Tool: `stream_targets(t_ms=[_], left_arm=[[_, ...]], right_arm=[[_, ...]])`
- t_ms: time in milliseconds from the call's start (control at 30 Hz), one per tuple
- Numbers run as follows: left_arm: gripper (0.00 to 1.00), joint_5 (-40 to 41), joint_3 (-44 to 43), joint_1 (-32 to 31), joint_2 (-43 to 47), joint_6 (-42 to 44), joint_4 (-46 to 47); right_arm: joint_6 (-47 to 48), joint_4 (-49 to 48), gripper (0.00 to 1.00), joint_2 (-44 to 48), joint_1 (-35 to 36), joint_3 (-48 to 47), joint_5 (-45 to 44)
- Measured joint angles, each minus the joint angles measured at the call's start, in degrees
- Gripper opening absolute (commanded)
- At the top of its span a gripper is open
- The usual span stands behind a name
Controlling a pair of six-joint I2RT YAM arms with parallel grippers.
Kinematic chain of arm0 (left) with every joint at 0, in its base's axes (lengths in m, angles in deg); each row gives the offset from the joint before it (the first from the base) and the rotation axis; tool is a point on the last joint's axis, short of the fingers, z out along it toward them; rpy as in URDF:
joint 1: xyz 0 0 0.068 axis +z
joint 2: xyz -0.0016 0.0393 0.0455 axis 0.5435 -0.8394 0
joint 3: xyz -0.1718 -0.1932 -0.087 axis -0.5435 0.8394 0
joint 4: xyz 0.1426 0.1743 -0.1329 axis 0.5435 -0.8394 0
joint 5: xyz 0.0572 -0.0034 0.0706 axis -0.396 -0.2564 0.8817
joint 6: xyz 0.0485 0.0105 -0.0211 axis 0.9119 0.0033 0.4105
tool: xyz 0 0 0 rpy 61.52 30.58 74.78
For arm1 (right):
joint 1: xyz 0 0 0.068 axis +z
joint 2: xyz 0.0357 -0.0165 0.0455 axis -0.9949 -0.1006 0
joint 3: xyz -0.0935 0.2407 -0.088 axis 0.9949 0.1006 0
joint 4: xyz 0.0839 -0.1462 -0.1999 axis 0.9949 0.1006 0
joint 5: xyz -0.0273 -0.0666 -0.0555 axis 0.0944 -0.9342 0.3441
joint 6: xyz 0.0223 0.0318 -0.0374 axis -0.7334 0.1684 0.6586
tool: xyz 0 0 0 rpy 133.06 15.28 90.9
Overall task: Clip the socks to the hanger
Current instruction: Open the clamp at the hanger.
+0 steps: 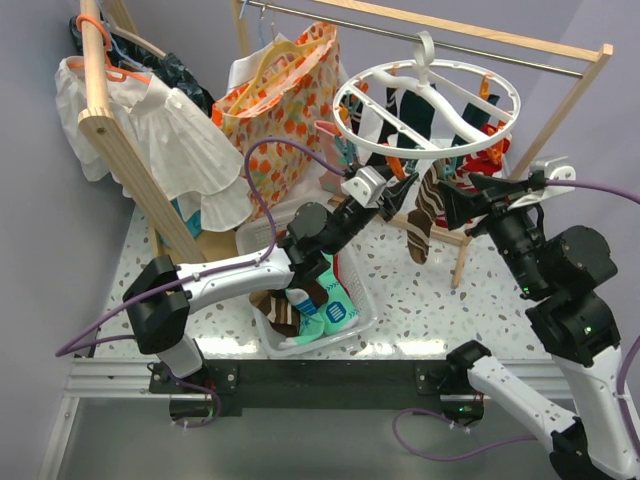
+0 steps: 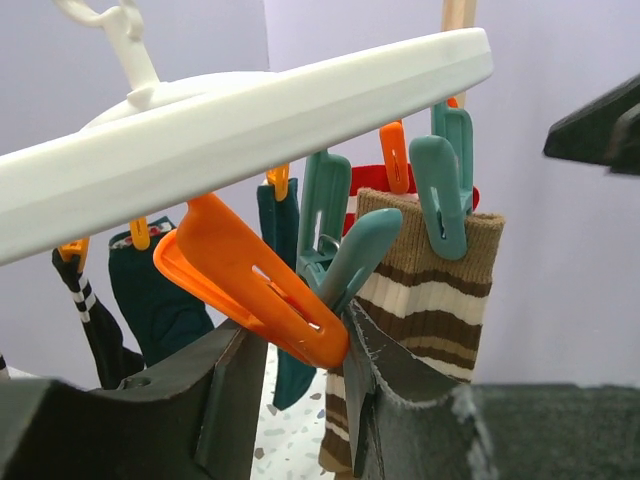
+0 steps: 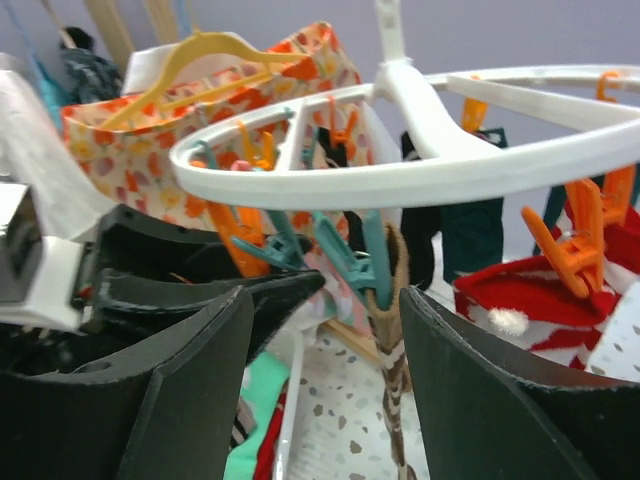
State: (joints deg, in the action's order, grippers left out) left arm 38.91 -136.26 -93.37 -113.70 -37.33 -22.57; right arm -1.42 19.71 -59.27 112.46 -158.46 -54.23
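Note:
The white ring hanger (image 1: 345,105) hangs from the rail, with orange and teal clips under its rim (image 2: 250,120). My left gripper (image 1: 385,185) reaches up from below. Its jaws (image 2: 300,335) are partly open around the end of an orange clip (image 2: 250,285). Just to the right, a teal clip (image 2: 440,190) holds a brown sock with cream stripes (image 2: 430,290). My right gripper (image 3: 325,300) stands open, the brown sock (image 3: 392,330) hanging just beyond its fingertips. A red-and-white sock (image 3: 510,300) and dark socks hang further round. More socks (image 1: 335,305) lie in the basket.
A clear plastic basket (image 1: 365,318) sits on the speckled table under the left arm. Behind stand a floral bag (image 1: 280,100) and a white shirt (image 1: 170,140) on an orange clothes hanger. The wooden rail frame (image 1: 560,110) carries the ring.

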Motion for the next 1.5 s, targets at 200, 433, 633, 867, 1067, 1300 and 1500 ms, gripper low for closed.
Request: stream_targets(t_ms=[200, 433, 633, 867, 1067, 1300, 1500], left_arm=[[0.36, 0.0, 1.2, 0.0, 0.5, -0.3, 0.2], [0.33, 0.0, 2.0, -0.3, 1.9, -0.4, 0.2], [0.35, 0.0, 2.0, -0.5, 2.2, -0.4, 0.1], [0.61, 0.3, 4.8, -0.5, 3.8, -1.0, -0.6], [0.7, 0.9, 10.6, -0.9, 6.9, -2.1, -0.6], [0.71, 1.2, 15.4, -2.9, 8.5, -1.6, -0.6], [0.69, 1.7, 15.3, -3.2, 8.7, 0.4, 0.2]], right_arm=[[-0.2, 1.9, 0.64, -1.0, 0.0, -4.1, 9.0], [-0.1, 2.3, 0.63, -6.7, 0.0, -5.9, 16.6], [0.5, 2.6, 0.63, -11.4, 0.0, -5.9, 18.8], [1.6, 2.3, 0.63, -11.9, 0.0, -5.9, 18.6], [1.9, 2.3, 0.63, -12.0, 0.0, -5.9, 18.6], [1.9, 2.3, 0.63, -12.0, 0.0, -5.9, 17.6], [1.9, 2.3, 0.64, -12.0, 0.0, -5.9, 16.8]])
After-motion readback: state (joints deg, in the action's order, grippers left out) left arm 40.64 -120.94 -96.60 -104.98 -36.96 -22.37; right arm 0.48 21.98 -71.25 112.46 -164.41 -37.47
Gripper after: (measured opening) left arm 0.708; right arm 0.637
